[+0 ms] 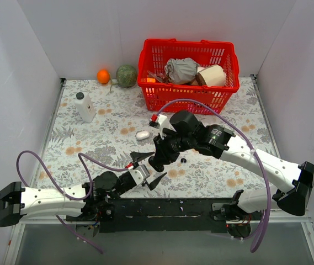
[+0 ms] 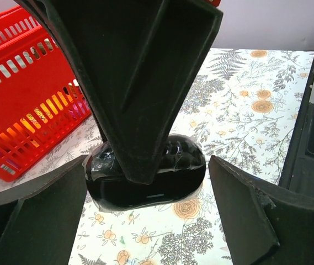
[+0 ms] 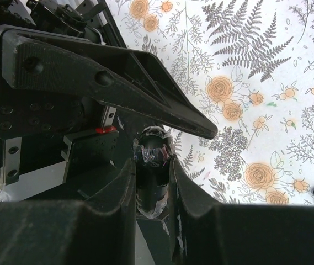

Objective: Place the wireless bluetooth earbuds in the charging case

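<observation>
White gloss marks the charging case (image 1: 142,134), which lies flat on the floral table cover (image 1: 90,143); whether its lid is up is too small to tell. One black earbud (image 1: 183,160) sits near and to the right of the case, apart from it; a second I cannot find.

Just nearer than the case, the right gripper (image 1: 158,161) is clenched on a black oval object (image 2: 168,182). The left gripper (image 1: 148,168) is released, its fingers spread either side of the oval without touching it.

To do this step well, I judge the left should close on the oval, so both fingers grip it. The right should let go of the oval once the left grips it.

Left of the case the cover lies open as far as the white bottle (image 1: 85,107). Beyond the case, the red basket (image 1: 201,99) closes that side.
</observation>
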Robot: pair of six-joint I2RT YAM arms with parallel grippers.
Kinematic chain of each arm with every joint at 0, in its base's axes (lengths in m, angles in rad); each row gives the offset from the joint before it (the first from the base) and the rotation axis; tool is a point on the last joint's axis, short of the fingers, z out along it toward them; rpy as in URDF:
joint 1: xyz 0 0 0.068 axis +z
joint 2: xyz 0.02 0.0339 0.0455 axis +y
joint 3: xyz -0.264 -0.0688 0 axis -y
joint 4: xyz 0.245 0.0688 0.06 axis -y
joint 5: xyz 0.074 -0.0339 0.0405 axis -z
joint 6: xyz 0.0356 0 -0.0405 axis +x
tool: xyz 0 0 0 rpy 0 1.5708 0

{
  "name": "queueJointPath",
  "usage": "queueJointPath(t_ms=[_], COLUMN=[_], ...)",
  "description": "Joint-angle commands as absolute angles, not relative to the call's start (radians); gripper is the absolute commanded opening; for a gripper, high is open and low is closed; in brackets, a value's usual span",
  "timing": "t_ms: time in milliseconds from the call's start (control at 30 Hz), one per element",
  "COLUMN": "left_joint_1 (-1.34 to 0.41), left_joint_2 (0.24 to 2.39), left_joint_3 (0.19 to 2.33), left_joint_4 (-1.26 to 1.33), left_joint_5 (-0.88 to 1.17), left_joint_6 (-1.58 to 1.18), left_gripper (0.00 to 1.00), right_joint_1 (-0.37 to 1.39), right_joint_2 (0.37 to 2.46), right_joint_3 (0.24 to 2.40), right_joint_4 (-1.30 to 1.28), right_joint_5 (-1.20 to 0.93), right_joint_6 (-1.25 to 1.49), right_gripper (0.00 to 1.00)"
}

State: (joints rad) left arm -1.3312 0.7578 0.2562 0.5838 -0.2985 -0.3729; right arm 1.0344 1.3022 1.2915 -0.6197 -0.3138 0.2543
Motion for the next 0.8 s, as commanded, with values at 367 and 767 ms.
queueJointPath(t_ms=[367,767], left_joint_1=[-1.335,-1.335], left_joint_2=[0.781,0.769], left_joint_3=[0.27,0.267], left_joint_4=[0.629,0.618], left_joint_5=[-0.276,-0.288], left_joint_6=[-0.385,-0.39], left_gripper=[0.62,0.0], right_joint_1=[1.037,1.035], right_joint_2=[1.282,1.276], right_joint_3=[1.285,1.264], right_joint_4=[-0.584,-0.561], right_joint_5=[-0.336,-0.333], right_joint_6=[0.262,0.276], right_gripper=[0.01,0.01])
